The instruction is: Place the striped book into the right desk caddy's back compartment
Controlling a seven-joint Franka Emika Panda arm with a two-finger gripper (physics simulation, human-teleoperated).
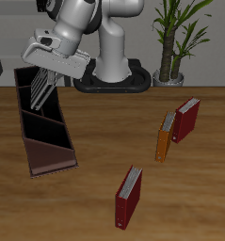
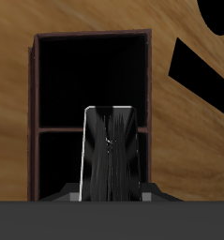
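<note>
Exterior view: high, frontal, distant, facing the robot across the whole table (image 1: 180, 207). Wrist view: close, looking steeply down from the gripper (image 2: 112, 192) into the right desk caddy (image 1: 43, 127). Both views share this caddy.

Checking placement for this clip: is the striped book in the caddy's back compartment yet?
Not settled: the gripper holds the striped book upright over the caddy, lower end at the back compartment.
</note>
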